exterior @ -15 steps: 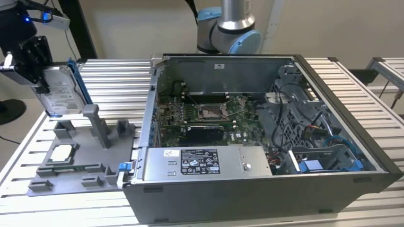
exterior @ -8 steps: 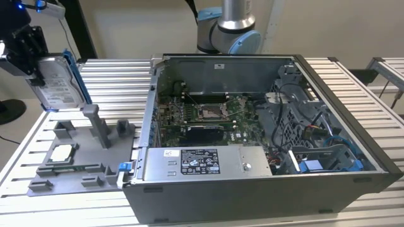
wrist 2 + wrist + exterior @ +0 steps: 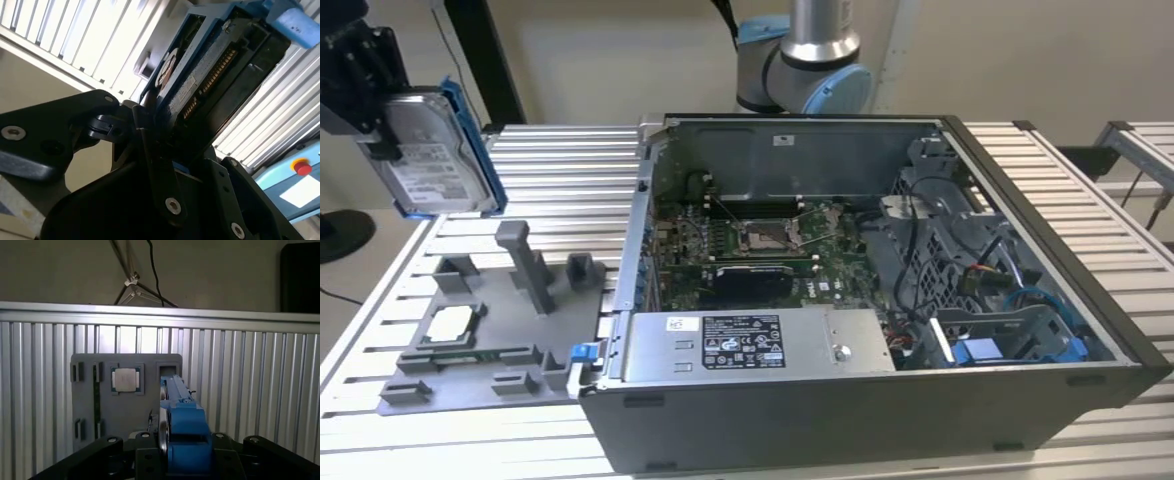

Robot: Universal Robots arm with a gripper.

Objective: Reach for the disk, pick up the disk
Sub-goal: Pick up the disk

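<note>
Black pincer (image 3: 180, 437) is clamped on the flat silver-grey metal disk (image 3: 434, 165), blue plastic bracket along its edges, held clear of the grey tray (image 3: 494, 322); a firm, untilted hold is advised.

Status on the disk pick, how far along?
Done: the reach and the grasp. The gripper is shut on the disk, and the disk is lifted, hanging in the air clear of the grey tray and the table.
In hand: the disk, seen clamped in the gripper in both wrist views.
Left: nothing of the pick looks undone.
</note>
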